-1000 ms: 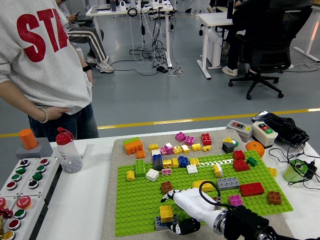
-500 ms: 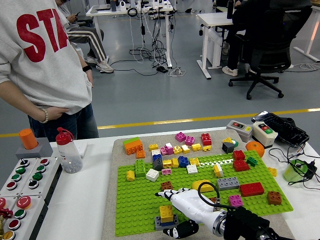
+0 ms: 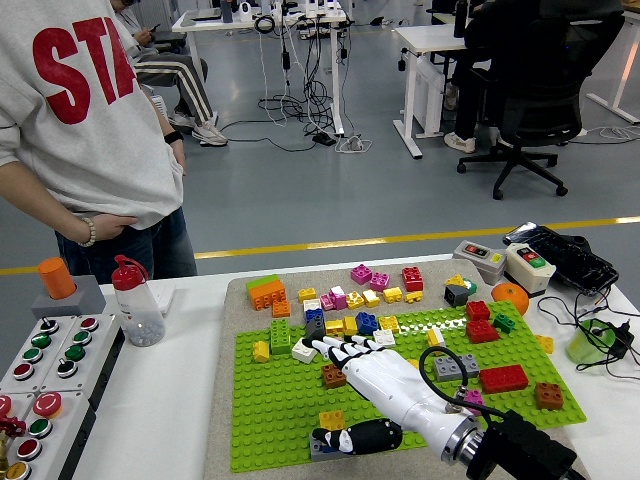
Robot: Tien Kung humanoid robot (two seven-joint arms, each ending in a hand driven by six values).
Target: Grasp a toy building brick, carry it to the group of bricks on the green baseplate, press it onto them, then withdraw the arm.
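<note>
My right hand (image 3: 343,392) reaches in from the lower right over the green baseplate (image 3: 270,410), white with black fingertips (image 3: 330,348). Its fingers are spread and hold nothing. The fingertips lie beside a white brick (image 3: 303,351), at the near edge of the brick group (image 3: 350,322) along the plate's back. A brown brick (image 3: 332,376) sits just left of the palm. The thumb (image 3: 352,437) stretches along the plate's front edge, below a yellow brick (image 3: 332,419) stacked on a grey one. The left arm is out of view.
Loose bricks lie behind the plate, among them an orange and green one (image 3: 265,291). Red (image 3: 502,378), grey (image 3: 455,366) and brown (image 3: 549,395) bricks stand on the plate's right. A button box (image 3: 45,360) and bottle (image 3: 135,300) stand left. A person (image 3: 90,130) stands at the far left, hand in pocket.
My right hand has lifted off the yellow-on-grey stack and moved forward and up the plate toward the white brick, its fingers spreading. The stack stays at the plate's front.
</note>
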